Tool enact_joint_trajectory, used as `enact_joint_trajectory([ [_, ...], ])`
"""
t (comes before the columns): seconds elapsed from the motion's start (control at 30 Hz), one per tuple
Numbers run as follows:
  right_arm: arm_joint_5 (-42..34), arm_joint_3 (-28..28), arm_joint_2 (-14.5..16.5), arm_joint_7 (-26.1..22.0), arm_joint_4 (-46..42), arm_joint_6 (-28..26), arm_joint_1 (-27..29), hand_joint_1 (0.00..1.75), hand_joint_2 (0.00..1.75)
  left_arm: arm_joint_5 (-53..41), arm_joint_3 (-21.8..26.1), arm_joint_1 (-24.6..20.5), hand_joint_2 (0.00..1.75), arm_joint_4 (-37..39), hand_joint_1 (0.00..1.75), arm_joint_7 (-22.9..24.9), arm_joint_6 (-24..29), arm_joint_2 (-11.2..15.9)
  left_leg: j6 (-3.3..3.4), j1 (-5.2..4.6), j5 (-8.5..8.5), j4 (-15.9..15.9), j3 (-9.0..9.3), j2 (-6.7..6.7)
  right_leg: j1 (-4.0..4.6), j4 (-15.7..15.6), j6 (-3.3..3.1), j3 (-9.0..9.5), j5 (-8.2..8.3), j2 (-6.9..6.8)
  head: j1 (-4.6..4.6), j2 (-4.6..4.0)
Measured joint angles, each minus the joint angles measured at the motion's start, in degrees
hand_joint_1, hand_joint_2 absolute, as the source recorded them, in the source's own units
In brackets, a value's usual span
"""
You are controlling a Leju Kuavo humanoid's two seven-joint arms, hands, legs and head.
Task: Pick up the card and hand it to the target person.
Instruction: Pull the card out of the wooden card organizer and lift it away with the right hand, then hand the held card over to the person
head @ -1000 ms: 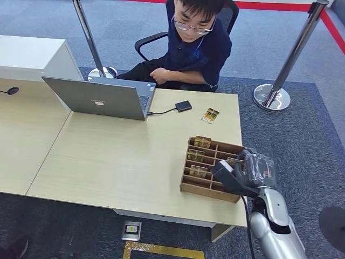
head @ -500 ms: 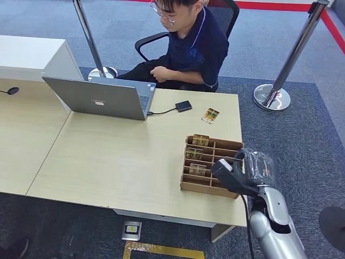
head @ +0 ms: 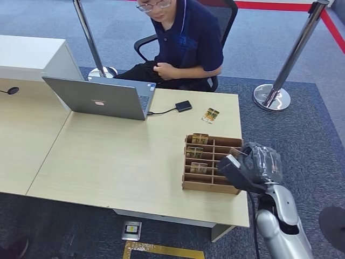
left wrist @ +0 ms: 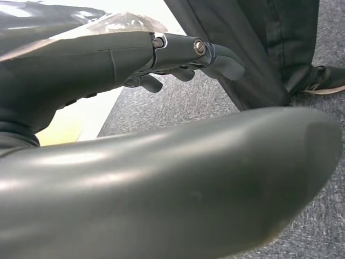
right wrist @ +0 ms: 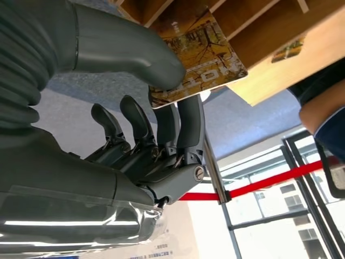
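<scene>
3 cameras: 1 high, 2 at the wrists.

Your head view looks forward and down over the desk (head: 122,162). Your right wrist view sits close behind the right robot hand (right wrist: 163,135), sharing the wooden tray (head: 211,162). Your left wrist view faces carpet.

Office: desk (head: 122,162), laptop (head: 102,98), swivel chair (head: 221,21)

I see a laptop (head: 102,97) open on the surface (head: 114,162), cabled to a small black box (head: 183,106). Two stanchions (head: 281,75) stand on grey carpet (head: 284,32).

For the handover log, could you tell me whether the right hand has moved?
Yes: the right hand, pinching a card, shifted slightly rightwards at the wooden tray's right edge.
</scene>
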Motion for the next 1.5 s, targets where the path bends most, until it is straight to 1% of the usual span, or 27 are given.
enact_joint_trajectory([
  [0.2, -1.97, -1.43, -1.09, -1.57, -5.5, 0.28, 0.74, 1.42, 1.75, -0.07, 0.0, 0.0, 0.0, 0.0, 0.0, -0.09, -0.01, 0.0, 0.0, 0.0, 0.0, 0.0, -0.01, 0.0, 0.0, 0.01, 0.0, 0.01, 0.0, 0.0, 0.01, 0.0],
  [0.3, -3.06, -1.59, -0.88, -3.21, -7.48, 1.26, -0.72, 1.41, 1.75, 0.08, 0.03, -0.04, 0.0, 0.0, 0.0, -0.02, -0.01, 0.0, -0.01, 0.0, 0.01, 0.0, -0.01, 0.01, 0.0, 0.02, 0.0, 0.01, 0.01, 0.0, 0.01, 0.0],
  [0.43, -3.82, -0.86, 1.01, -4.04, -7.32, 2.9, -5.57, 1.41, 1.75, 0.22, 0.08, -0.1, 0.0, 0.0, 0.0, -0.04, 0.01, -0.02, -0.06, 0.01, 0.06, 0.0, 0.0, 0.02, 0.0, 0.06, -0.02, 0.01, 0.02, 0.0, 0.0, 0.0],
  [0.57, -4.13, 0.84, 4.45, -3.54, -5.14, 3.95, -11.04, 1.41, 1.75, -0.02, 0.09, -0.2, 0.0, 0.0, 0.0, -0.11, 0.02, -0.08, -0.1, 0.03, 0.09, 0.0, 0.0, 0.01, 0.01, 0.13, -0.03, 0.0, 0.03, 0.0, 0.0, 0.0],
  [0.73, -3.09, 2.78, 9.97, -0.82, 1.87, 3.07, -18.95, 1.45, 1.75, -0.86, 0.09, -0.42, 0.0, 0.0, 0.0, -0.12, 0.0, -0.12, -0.12, 0.03, 0.12, 0.0, 0.0, 0.01, 0.02, 0.18, -0.04, -0.04, 0.03, 0.0, -0.01, 0.0],
  [0.83, -1.97, 3.19, 12.79, 0.83, 7.03, 2.13, -23.03, 1.44, 1.75, -1.03, 0.07, -0.48, 0.0, 0.0, 0.0, -0.12, 0.01, -0.15, -0.13, 0.03, 0.13, 0.0, -0.01, 0.0, 0.03, 0.18, -0.04, -0.03, 0.04, 0.0, -0.01, 0.0],
  [0.97, 0.15, 3.3, 15.93, 2.87, 15.64, 0.9, -28.43, 1.43, 1.75, -1.02, 0.07, -0.55, 0.0, 0.0, 0.0, 0.15, 0.08, -0.15, -0.12, 0.02, 0.13, 0.0, -0.01, 0.0, 0.03, 0.18, -0.04, -0.03, 0.04, 0.0, 0.0, 0.0],
  [1.07, 1.44, 3.41, 17.84, 3.45, 23.0, 0.23, -32.19, 1.42, 1.75, -0.9, 0.07, -0.59, 0.0, 0.0, 0.0, 0.81, 0.1, -0.15, -0.12, 0.02, 0.13, 0.01, -0.01, -0.01, 0.03, 0.17, -0.04, -0.04, 0.04, 0.0, -0.01, 0.0],
  [1.2, 2.63, 3.59, 19.22, 4.2, 29.91, -0.31, -34.71, 1.42, 1.75, -0.8, 0.07, -0.58, 0.0, 0.0, 0.0, 1.17, 0.1, -0.17, -0.12, 0.03, 0.13, 0.01, -0.02, -0.02, 0.03, 0.16, -0.04, -0.04, 0.04, 0.0, -0.01, 0.0],
  [1.4, 3.44, 3.59, 19.44, 5.09, 35.46, -1.34, -35.28, 1.43, 1.75, -1.1, 0.07, -0.57, 0.0, 0.02, 0.0, 1.17, 0.07, -0.22, -0.11, 0.02, 0.12, 0.02, -0.05, -0.02, 0.03, 0.14, -0.04, -0.07, 0.04, 0.0, -0.01, 0.0],
  [1.47, 3.67, 3.58, 19.4, 5.09, 36.63, -1.51, -35.36, 1.4, 1.75, -1.21, 0.07, -0.57, 0.0, 0.02, 0.0, 1.17, 0.07, -0.22, -0.11, 0.02, 0.12, 0.02, -0.06, -0.02, 0.03, 0.14, -0.04, -0.08, 0.04, 0.0, -0.01, 0.0],
  [1.5, 3.78, 3.58, 19.39, 5.09, 37.1, -1.57, -35.39, 1.35, 1.75, -1.27, 0.07, -0.57, 0.0, 0.02, 0.0, 1.17, 0.07, -0.22, -0.11, 0.02, 0.12, 0.02, -0.06, -0.02, 0.03, 0.14, -0.04, -0.08, 0.04, 0.0, -0.01, 0.0],
])
